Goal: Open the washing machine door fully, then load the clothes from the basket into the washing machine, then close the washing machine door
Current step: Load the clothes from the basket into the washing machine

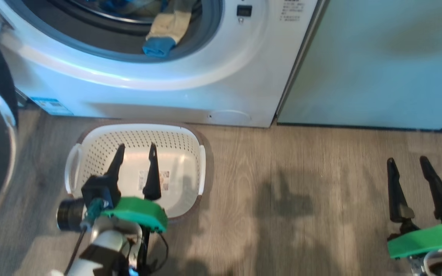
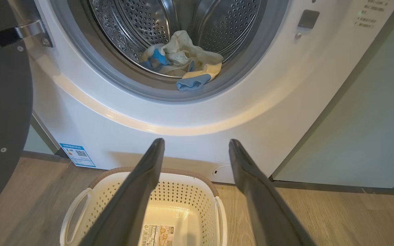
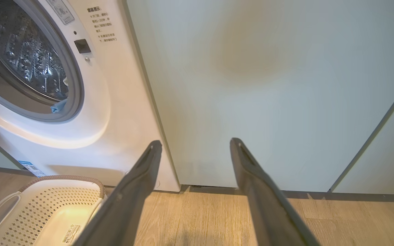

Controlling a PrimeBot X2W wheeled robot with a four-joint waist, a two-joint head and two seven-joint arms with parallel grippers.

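Clothes [image 2: 183,61] lying in the washing machine [image 1: 167,99] drum [image 2: 142,20], blue piece [image 2: 193,82] draping over the grey seal [image 2: 115,78] | door [image 2: 5,112] standing open at left | left hand [image 1: 136,147] hovering wide above the basket [image 1: 136,132] | right hand [image 1: 407,159] gaping wide over the floor [image 1: 282,184]

Smooth, glossy white panels clad the washing machine [image 2: 121,136], framing a perforated, mirror-bright steel drum [image 2: 142,24] and a matt grey rubbery seal [image 2: 132,87]. At the drum's 6 o'clock, the clothes [image 2: 183,54] are soft pale-yellow and blue cloth. The basket [image 2: 183,191] is perforated cream plastic with a paper label [image 2: 157,235]. The floor [image 1: 320,172] shows matt wood grain, and the cabinet panel [image 1: 378,57] is smooth, satin pale green.
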